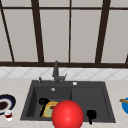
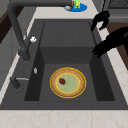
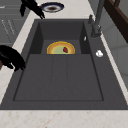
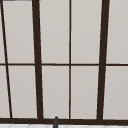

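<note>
A yellow-rimmed plate (image 2: 71, 86) with a pale green centre lies flat in the deep basin of the dark sink (image 2: 67, 32). A small red piece (image 2: 62, 81) rests on it. My left hand (image 2: 110, 41) floats over the basin's front edge, fingers stretched toward the plate, holding nothing. In the front view the left hand (image 1: 43, 101) hangs just above the plate (image 1: 48, 111). My right hand (image 1: 91, 114) floats over the front of the drainboard, fingers relaxed and hanging, empty; the right hand (image 3: 11, 58) also shows in the right side view. A large red ball (image 1: 67, 115) fills the lower middle of the front view.
A dark faucet (image 1: 56, 72) stands behind the basin beside a white knob (image 3: 99, 53). On the left counter sit a dark blue dish (image 1: 6, 102) and a small red-and-white cup (image 1: 8, 115). A blue plate (image 2: 75, 7) sits on the right counter. A window is behind.
</note>
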Motion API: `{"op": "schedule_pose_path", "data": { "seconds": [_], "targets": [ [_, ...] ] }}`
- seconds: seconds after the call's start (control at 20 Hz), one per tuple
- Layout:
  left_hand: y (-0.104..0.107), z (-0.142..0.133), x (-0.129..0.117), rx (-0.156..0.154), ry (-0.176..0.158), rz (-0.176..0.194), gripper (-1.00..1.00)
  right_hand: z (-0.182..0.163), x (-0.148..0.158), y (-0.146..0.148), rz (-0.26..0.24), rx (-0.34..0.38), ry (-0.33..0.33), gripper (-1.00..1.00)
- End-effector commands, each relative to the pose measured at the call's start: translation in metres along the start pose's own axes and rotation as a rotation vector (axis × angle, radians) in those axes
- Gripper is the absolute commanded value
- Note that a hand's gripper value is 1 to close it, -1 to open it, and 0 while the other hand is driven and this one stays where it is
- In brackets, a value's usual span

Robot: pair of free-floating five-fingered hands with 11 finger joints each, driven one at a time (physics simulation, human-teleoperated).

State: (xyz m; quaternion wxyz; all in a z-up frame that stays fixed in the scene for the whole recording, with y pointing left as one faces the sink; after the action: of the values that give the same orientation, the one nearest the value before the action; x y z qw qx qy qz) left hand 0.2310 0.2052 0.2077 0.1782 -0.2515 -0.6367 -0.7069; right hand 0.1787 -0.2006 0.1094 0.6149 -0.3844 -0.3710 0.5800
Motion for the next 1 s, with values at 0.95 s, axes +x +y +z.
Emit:
{"op": "schedule_pose_path", "data": {
  "seconds": [0.95],
  "targets": [
    [-0.027, -0.018, -0.198, 0.037, -0.013, -0.003, -1.0, 0.0, 0.0, 0.0, -0.001, -0.001, 0.0, 0.0]
  ]
}}
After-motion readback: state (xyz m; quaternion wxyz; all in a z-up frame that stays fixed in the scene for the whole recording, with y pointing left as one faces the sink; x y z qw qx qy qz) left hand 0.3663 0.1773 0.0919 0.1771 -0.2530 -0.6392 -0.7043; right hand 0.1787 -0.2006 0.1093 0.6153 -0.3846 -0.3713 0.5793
